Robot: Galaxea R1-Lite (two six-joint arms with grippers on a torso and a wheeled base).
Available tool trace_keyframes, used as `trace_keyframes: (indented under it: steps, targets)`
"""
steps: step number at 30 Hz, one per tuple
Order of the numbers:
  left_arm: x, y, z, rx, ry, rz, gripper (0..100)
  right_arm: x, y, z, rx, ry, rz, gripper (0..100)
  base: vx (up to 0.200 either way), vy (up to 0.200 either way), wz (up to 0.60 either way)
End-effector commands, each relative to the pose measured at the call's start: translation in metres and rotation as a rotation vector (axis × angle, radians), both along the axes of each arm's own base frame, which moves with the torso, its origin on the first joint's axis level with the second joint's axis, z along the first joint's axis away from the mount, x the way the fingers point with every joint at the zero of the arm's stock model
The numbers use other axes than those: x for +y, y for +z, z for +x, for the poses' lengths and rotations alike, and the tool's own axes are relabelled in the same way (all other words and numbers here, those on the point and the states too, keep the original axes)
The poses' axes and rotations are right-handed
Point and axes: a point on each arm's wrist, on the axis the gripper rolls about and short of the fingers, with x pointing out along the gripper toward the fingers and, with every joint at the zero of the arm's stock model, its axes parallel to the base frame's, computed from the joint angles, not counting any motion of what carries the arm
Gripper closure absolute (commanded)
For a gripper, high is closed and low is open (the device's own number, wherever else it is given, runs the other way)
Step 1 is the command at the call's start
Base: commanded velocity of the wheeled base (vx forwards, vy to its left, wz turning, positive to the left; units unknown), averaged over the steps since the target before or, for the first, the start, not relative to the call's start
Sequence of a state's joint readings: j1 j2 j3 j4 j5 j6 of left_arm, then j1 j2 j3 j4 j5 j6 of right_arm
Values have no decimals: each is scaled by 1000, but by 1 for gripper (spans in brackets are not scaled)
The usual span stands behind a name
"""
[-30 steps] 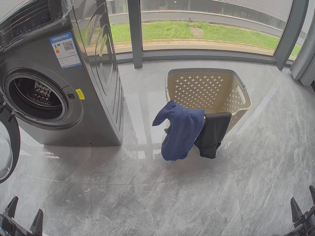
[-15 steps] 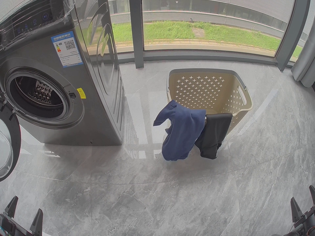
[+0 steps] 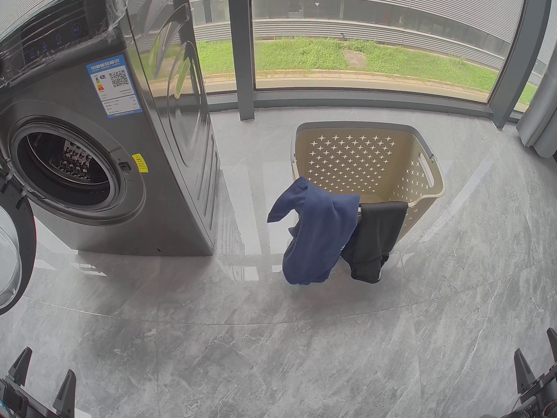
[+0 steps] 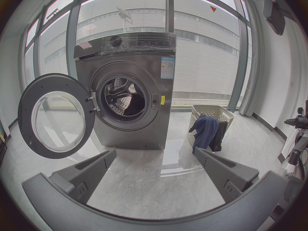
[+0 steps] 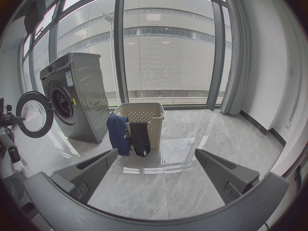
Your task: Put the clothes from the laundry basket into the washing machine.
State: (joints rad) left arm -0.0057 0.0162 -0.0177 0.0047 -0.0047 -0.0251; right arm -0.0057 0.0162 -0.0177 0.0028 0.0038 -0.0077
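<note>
A beige laundry basket (image 3: 426, 155) (image 4: 224, 111) (image 5: 154, 108) stands on the floor in front of the window. Over its near rim hang a blue garment (image 3: 316, 233) (image 4: 203, 132) (image 5: 118, 133) and a black garment (image 3: 374, 239) (image 4: 219, 135) (image 5: 139, 138). The grey washing machine (image 3: 156, 123) (image 4: 131, 97) (image 5: 85, 93) stands to the left, its round door (image 3: 11, 251) (image 4: 57, 116) (image 5: 33, 114) swung open and the drum dark inside. My left gripper (image 3: 43, 375) (image 4: 155, 154) sits low at the near left, open and holding nothing. My right gripper (image 3: 536, 358) (image 5: 155, 154) sits low at the near right, open too.
Glossy grey floor tiles (image 3: 278, 343) stretch between me and the basket. A tall window (image 3: 371, 42) with dark posts closes the far side. A grey curtain (image 3: 539, 117) hangs at the far right. The open door juts out at the machine's front left.
The whole head picture has shifted slightly, so the camera moved. Both grippers have moved a little, and the clothes on the basket stay as they were.
</note>
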Motion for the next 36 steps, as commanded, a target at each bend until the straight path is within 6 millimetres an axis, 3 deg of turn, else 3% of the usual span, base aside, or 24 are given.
trace_keyframes:
  steps: [1,14,25,36]
  targets:
    - [0,-5,0,4,0,1,0,0,-5,0,2,2,-2,0,0,-200,0]
    - [0,-5,0,6,0,-2,0,0,-5,0,2,2,-2,0,0,-108,0]
    - [0,-5,0,4,0,-1,0,0,-5,0,2,2,-2,0,0,0,0]
    - [0,-5,0,6,-2,1,0,0,-5,0,2,2,-2,0,200,0,0]
